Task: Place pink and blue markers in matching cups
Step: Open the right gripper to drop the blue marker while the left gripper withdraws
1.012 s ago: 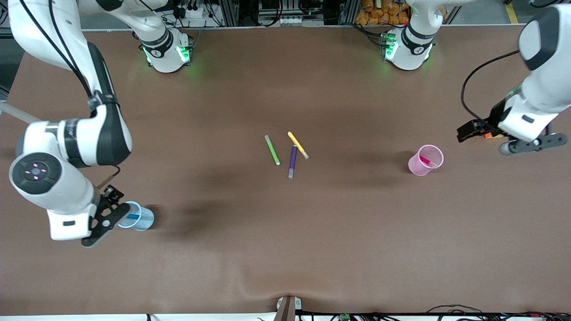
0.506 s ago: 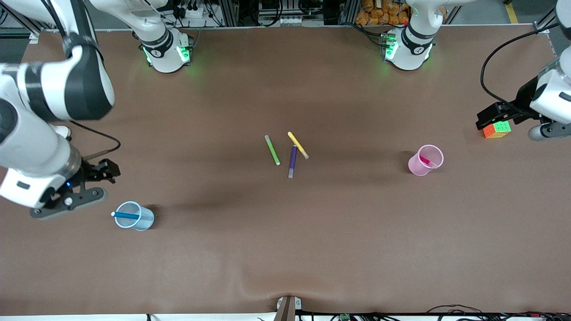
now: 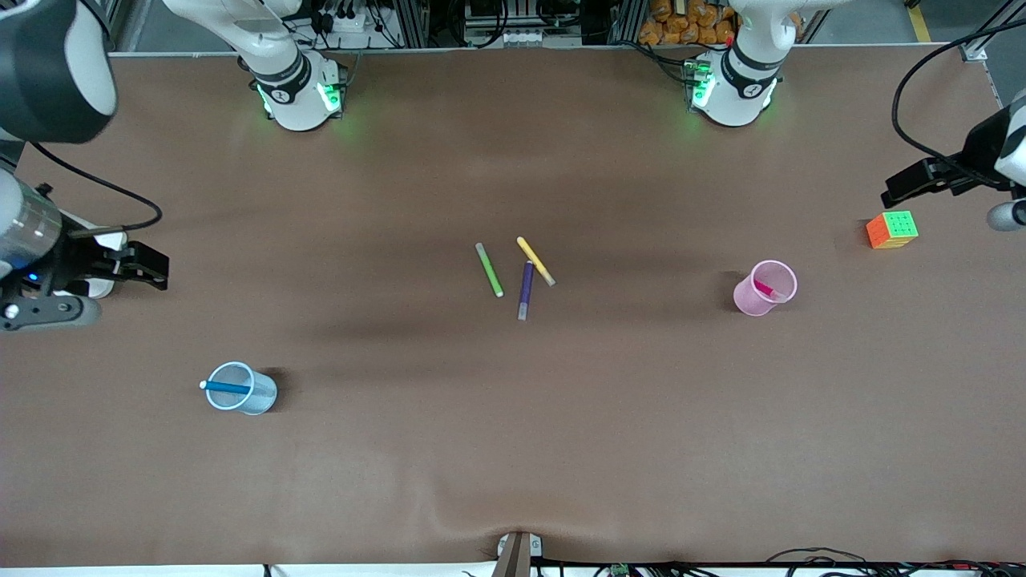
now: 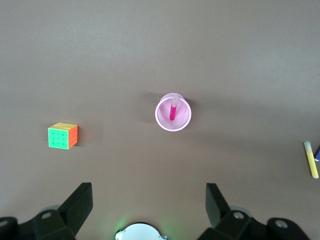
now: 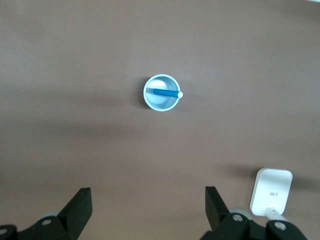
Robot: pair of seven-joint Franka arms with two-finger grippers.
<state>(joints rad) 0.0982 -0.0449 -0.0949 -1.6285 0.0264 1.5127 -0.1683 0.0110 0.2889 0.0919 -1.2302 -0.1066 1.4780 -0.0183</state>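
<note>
The pale blue cup [image 3: 258, 398] stands upright near the right arm's end of the table. The blue marker [image 3: 227, 387] leans inside it, its pale tip over the rim. The pink cup [image 3: 747, 298] stands upright toward the left arm's end, and the pink marker [image 3: 764, 288] is inside it. My right gripper [image 5: 148, 202] hangs open and empty, high over the table's right-arm end, well clear of the blue cup [image 5: 148, 101] and blue marker [image 5: 165, 92]. My left gripper [image 4: 148, 200] is open and empty over the other end, apart from the pink cup [image 4: 160, 120] and pink marker [image 4: 172, 111].
A green pen [image 3: 489, 270], a yellow pen [image 3: 535, 260] and a dark purple pen [image 3: 526, 288] lie together at mid-table. A colour cube [image 3: 891, 230] sits near the left arm's end. A white box [image 5: 270, 191] lies under the right arm.
The right gripper has lifted off the blue cup and drawn back toward its table end. The left gripper has also pulled away outward, uncovering the colour cube. Cups and markers have stayed put.
</note>
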